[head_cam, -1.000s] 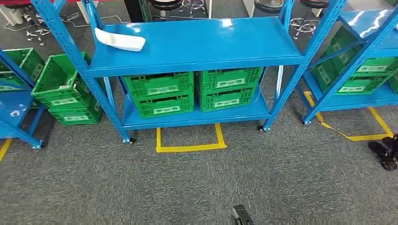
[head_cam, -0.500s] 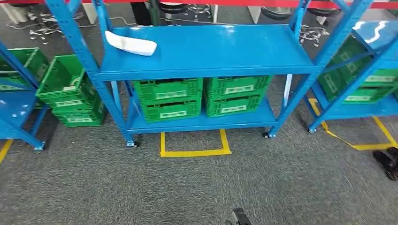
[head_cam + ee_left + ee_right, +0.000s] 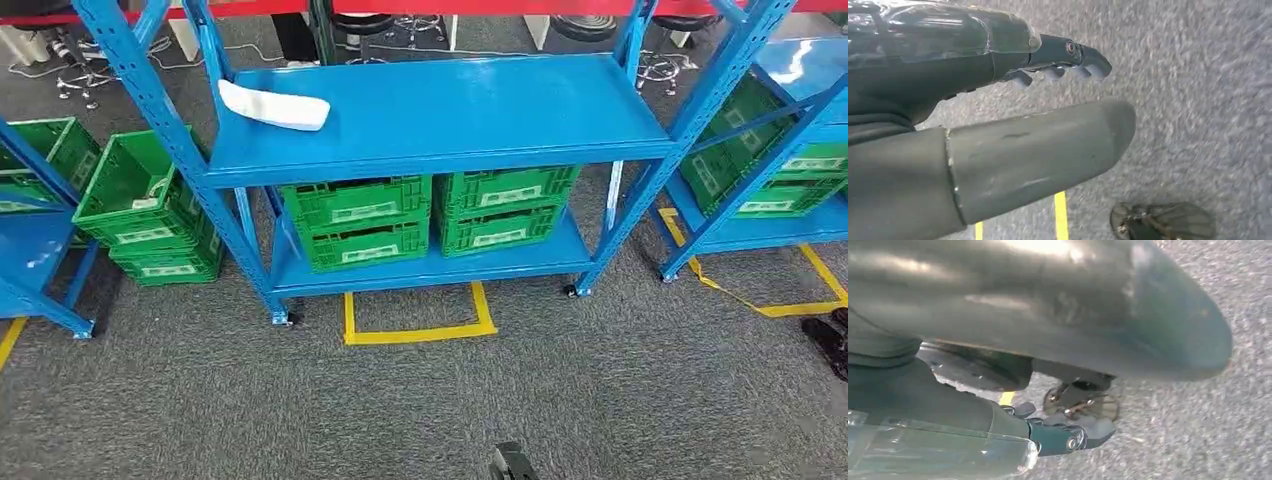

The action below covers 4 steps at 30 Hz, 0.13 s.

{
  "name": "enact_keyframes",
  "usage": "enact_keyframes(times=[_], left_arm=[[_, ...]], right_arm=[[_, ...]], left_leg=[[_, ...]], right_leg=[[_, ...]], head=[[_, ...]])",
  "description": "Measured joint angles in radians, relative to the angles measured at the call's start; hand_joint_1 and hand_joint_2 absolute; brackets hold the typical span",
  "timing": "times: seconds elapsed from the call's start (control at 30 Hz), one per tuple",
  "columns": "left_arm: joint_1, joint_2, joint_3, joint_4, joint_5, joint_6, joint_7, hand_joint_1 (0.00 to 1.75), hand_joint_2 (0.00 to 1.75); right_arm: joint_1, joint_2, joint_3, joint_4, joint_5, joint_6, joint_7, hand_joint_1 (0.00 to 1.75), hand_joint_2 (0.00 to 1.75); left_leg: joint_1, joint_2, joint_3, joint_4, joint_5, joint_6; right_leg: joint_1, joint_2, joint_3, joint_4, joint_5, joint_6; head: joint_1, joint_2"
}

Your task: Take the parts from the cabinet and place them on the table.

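White part (image 3: 274, 105) lies flat on the upper shelf (image 3: 440, 105) of the blue cabinet (image 3: 150, 100), at the shelf's left end, close to the left upright. Its long axis runs roughly across the shelf, tilted a little: the left end sits further back, the right end nearer the front edge.

Both hands hang low at the robot's sides, over grey carpet. Left hand (image 3: 1013, 130): thumb and dark fingers apart, nothing between them, loosely spread. Right hand (image 3: 1058, 390): same, thumb and fingers apart, holding nothing.

Key relation: the part is well ahead of and well above both hands, far out of reach from here. It sits left of the robot's midline, so it is on the left hand's side; left hand is judged the nearer one. From the right hand it lies forward, up and across the body.

Green crates (image 3: 430, 215) sit on the lower shelf, below the part. A yellow tape square (image 3: 418, 318) marks the floor in front of the cabinet, between the robot and the shelf.

No table seen. A grip across the part's short width looks the likely fit, judging by how it lies.
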Motion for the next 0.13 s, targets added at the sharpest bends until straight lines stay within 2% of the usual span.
enact_keyframes(times=[0.03, 0.07, 0.1, 0.13], left_arm=[[0.000, 0.002, 0.000, 0.000, 0.000, 0.002, 0.001, 0.00, 0.00], [0.002, 0.002, 0.000, 0.000, 0.000, 0.002, 0.002, 0.00, 0.00], [0.002, 0.002, 0.001, 0.000, 0.000, 0.003, 0.002, 0.00, 0.00], [0.002, 0.001, 0.001, 0.000, 0.000, 0.004, 0.002, 0.00, 0.00]], right_arm=[[0.000, 0.000, 0.000, 0.000, 0.000, 0.000, 0.000, 0.00, 0.00], [0.000, 0.000, 0.000, 0.000, 0.000, 0.000, 0.000, 0.00, 0.00], [0.002, 0.001, 0.000, 0.000, 0.000, 0.000, 0.000, 0.00, 1.75], [0.003, 0.000, 0.000, 0.000, -0.001, 0.000, 0.000, 0.00, 1.75]], left_leg=[[-0.002, -0.001, -0.001, 0.005, -0.003, 0.015], [0.001, 0.001, -0.001, 0.001, -0.001, 0.019], [0.001, 0.000, -0.001, 0.001, -0.001, 0.019], [-0.001, 0.000, -0.001, 0.001, -0.001, 0.020]], right_leg=[[0.000, 0.000, 0.000, -0.003, 0.001, 0.002], [-0.001, 0.002, 0.002, -0.001, -0.009, -0.010], [0.000, 0.001, 0.002, -0.002, -0.002, -0.026], [0.000, 0.001, 0.002, -0.002, -0.001, -0.036]], head=[[0.007, 0.000], [0.015, 0.000], [0.016, 0.000], [0.023, 0.000]])
